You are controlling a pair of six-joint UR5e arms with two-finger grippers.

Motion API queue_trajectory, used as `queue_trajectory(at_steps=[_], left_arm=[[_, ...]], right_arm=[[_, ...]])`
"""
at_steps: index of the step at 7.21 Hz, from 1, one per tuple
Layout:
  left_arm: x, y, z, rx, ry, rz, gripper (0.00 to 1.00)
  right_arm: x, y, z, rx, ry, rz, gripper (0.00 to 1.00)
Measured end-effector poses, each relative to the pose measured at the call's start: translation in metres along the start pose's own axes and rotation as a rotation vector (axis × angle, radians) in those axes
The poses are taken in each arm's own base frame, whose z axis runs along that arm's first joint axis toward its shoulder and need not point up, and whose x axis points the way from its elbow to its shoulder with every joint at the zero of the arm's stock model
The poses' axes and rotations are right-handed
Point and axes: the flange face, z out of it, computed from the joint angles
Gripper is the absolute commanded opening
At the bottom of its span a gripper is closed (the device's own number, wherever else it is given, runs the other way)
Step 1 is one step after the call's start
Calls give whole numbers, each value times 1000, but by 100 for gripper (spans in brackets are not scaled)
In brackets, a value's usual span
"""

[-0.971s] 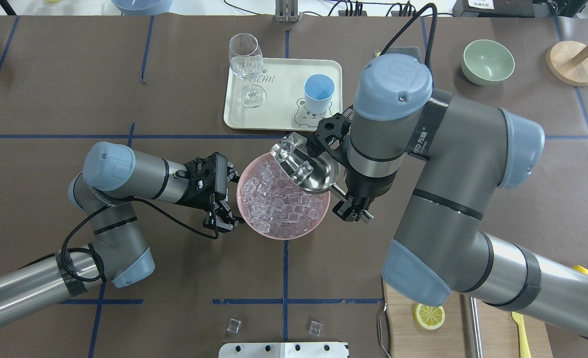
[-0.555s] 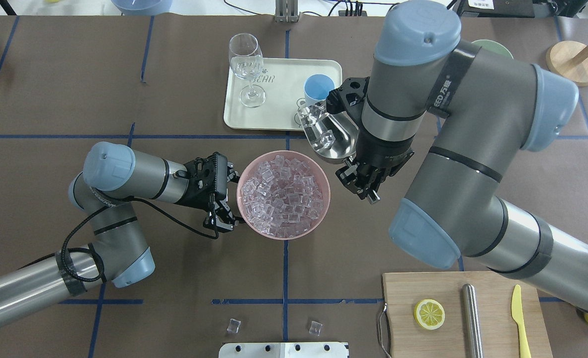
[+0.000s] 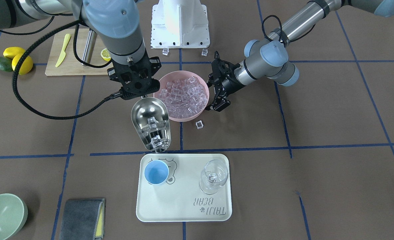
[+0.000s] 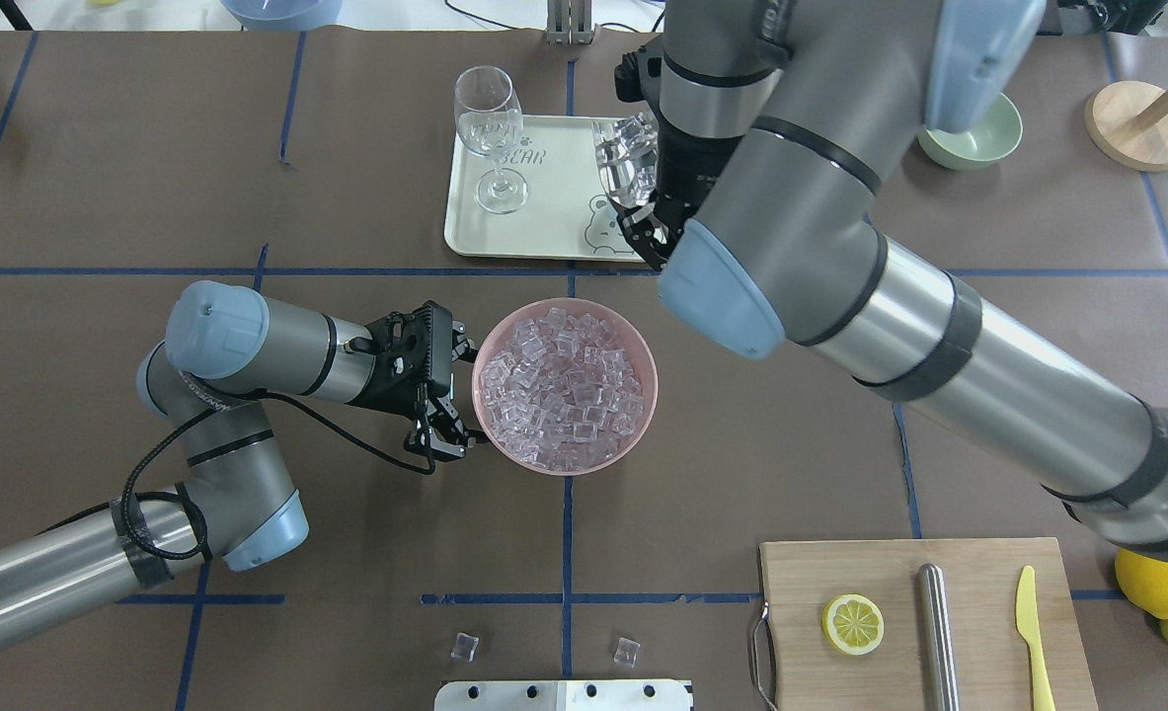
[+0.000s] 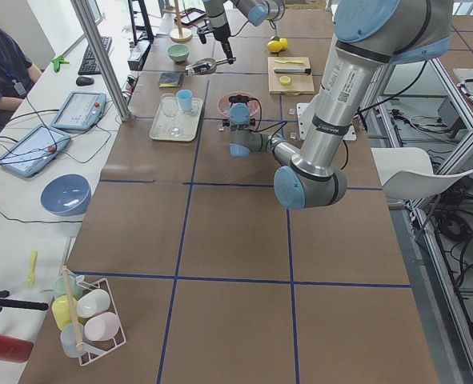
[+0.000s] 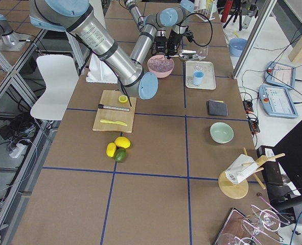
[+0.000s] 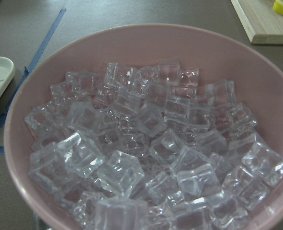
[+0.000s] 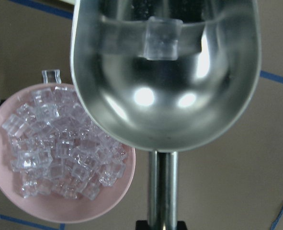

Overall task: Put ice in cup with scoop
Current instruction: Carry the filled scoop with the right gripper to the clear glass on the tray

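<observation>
Steel scoop [image 3: 150,123], clamped in my right pincer [image 3: 135,93], holds ice [image 3: 155,141] near the cup [image 3: 156,172]. Next, I reckon: centre over it, tip.

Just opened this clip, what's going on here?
The right tool holds the scoop by its handle, raised near the cup on the tray, with a few cubes of ice in it. The cup looks empty, so nothing is poured yet. The left tool sits at the rim of the pink bowl of ice; it is open and grips nothing. One stray cube lies beside the bowl.
</observation>
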Motion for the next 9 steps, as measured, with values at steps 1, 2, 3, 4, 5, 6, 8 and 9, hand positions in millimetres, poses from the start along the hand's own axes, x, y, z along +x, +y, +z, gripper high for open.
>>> queue_trajectory(at_steps=[1, 2, 3, 4, 5, 6, 8, 9], left_arm=[[0, 0, 0, 0, 0, 0, 100], [0, 0, 0, 0, 0, 0, 100], [0, 0, 0, 0, 0, 0, 100], [0, 0, 0, 0, 1, 0, 100], [0, -1, 0, 1, 1, 0, 100], [0, -1, 0, 2, 1, 0, 100], [0, -1, 0, 2, 1, 1, 100], [0, -2, 0, 2, 1, 1, 100]], right_arm=[[-6, -27, -5, -17, 19, 28, 0], [-4, -49, -4, -34, 45, 36, 0], [3, -63, -1, -46, 70, 29, 0], [9, -76, 6, -63, 99, 24, 0], [11, -91, 13, -87, 130, 14, 0], [12, -102, 19, -111, 155, -8, 0], [18, -102, 22, -174, 210, -83, 0], [19, -94, 17, -204, 236, -114, 0]])
